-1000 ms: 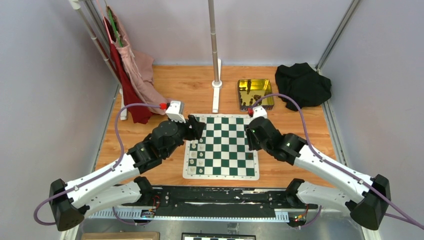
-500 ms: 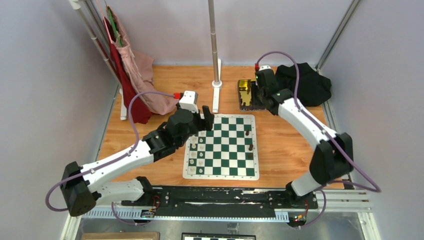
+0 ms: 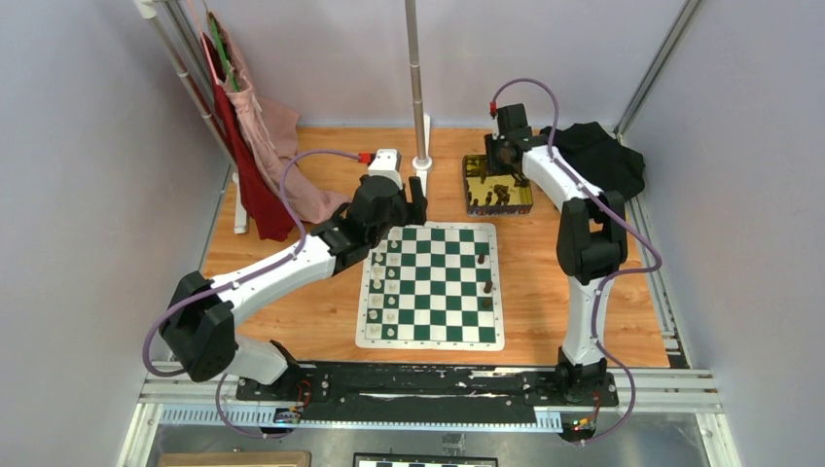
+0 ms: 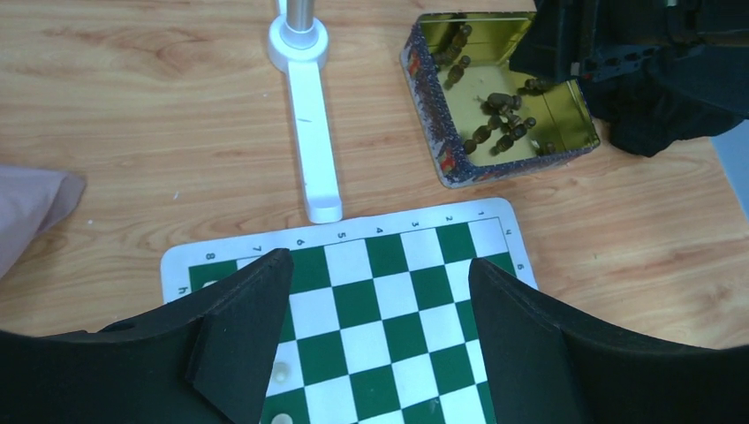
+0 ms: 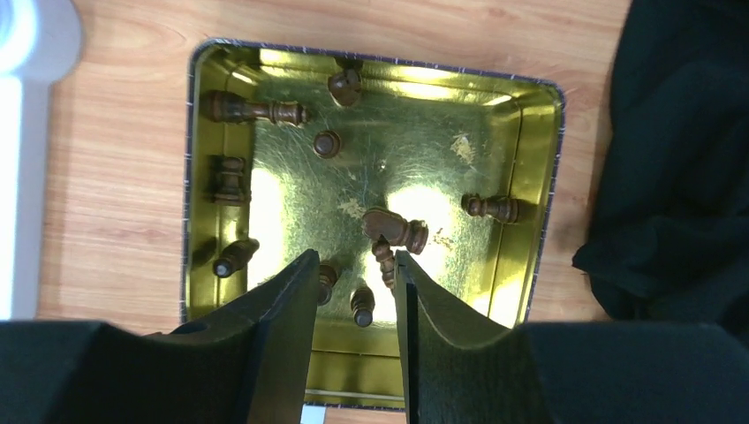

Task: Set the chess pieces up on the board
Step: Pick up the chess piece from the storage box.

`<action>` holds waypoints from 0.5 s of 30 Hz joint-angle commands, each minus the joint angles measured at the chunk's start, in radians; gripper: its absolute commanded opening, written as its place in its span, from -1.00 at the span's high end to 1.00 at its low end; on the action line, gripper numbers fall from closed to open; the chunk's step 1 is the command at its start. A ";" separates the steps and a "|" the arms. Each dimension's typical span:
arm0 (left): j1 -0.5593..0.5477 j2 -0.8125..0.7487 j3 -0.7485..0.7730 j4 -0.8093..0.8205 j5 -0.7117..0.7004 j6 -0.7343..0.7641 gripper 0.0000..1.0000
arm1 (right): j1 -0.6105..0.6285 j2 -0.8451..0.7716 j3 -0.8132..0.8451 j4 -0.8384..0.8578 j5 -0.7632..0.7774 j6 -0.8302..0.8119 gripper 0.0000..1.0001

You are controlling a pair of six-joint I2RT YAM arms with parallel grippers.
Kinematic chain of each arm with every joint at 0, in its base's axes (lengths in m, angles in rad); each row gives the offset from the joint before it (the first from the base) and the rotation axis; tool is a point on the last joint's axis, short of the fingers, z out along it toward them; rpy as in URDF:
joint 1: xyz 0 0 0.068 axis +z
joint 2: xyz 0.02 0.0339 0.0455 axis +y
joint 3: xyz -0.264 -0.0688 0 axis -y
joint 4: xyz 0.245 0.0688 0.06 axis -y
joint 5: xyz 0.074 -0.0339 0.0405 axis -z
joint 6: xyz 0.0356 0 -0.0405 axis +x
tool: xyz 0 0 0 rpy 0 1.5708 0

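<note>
The green-and-white board [image 3: 428, 342] lies in the middle of the table. A few dark brown chess pieces [image 3: 485, 274] stand along its right edge. Several more dark pieces [image 5: 395, 228] lie loose in the gold tin [image 5: 530, 177] behind the board. My right gripper [image 5: 355, 258] hangs open over the tin's near side. One dark piece [image 5: 362, 306] shows below the gap between its fingers, and nothing is held. My left gripper [image 4: 380, 262] is open and empty above the board's far left corner [image 4: 190, 265].
Cream-white pieces [image 3: 376, 282] fill the board's two left columns. A white pole stand [image 3: 420, 156] rises just behind the board, left of the tin. A black cloth [image 3: 593, 161] lies right of the tin. Pink and red cloths [image 3: 263, 146] hang at the far left.
My right arm has swung from the board's right edge back to above the tin. My left arm has moved from the board's left side towards its far edge, and its jaws have widened.
</note>
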 commanded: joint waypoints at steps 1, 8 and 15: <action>0.013 0.044 0.061 0.040 0.041 -0.015 -0.57 | -0.021 0.049 0.047 -0.062 -0.062 -0.034 0.19; 0.025 0.075 0.077 0.047 0.067 -0.025 -0.56 | -0.017 0.048 -0.009 -0.062 -0.148 -0.026 0.24; 0.025 0.068 0.056 0.051 0.080 -0.034 -0.55 | -0.007 0.044 -0.046 -0.069 -0.150 -0.020 0.24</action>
